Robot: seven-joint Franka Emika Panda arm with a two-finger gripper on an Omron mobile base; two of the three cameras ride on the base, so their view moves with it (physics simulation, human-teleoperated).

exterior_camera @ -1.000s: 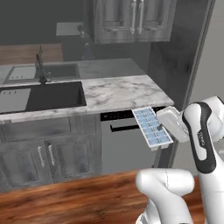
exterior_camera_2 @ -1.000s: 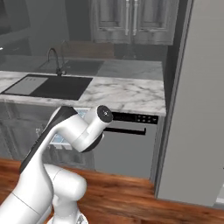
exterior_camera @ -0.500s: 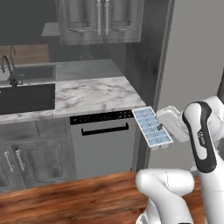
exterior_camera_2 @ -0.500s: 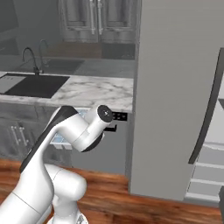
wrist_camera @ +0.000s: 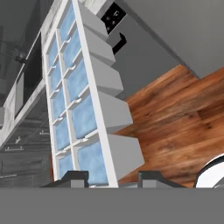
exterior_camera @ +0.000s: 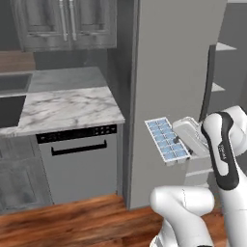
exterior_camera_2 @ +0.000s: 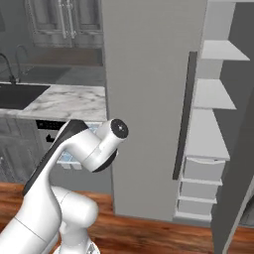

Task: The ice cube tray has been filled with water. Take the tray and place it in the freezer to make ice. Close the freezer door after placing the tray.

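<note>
Two columns of pale blue cells ran along the small flat white rectangular ice cube tray (exterior_camera: 167,141), and the glossy pale blue water (wrist_camera: 78,78) showed in each cell. The tray was in the air, held out in front of the robot at about the height of the counter top, just before the tall light grey freezer (exterior_camera: 173,72). The two-finger gripper (wrist_camera: 114,177) was clenched on the middle of a long side of the tray; in the hand view one dark fingertip (wrist_camera: 75,176) stood on the water side and the other on the side of the cell bottoms. The tray was tilted a little, its far end toward the counter.

The tall narrow light grey freezer door (exterior_camera_2: 149,99) with the long dark vertical handle (exterior_camera_2: 182,116) was beside the tray. To the right of it, white shelves (exterior_camera_2: 211,92) and white drawers (exterior_camera_2: 203,171) of the open compartment were visible. Left of the freezer stood the grey marble counter (exterior_camera: 67,108) over a grey dishwasher (exterior_camera: 79,164) with a dark control strip (exterior_camera: 77,133). The small white marks on that strip were too fine to read. Below was the brown wooden floor (wrist_camera: 175,113).
</note>
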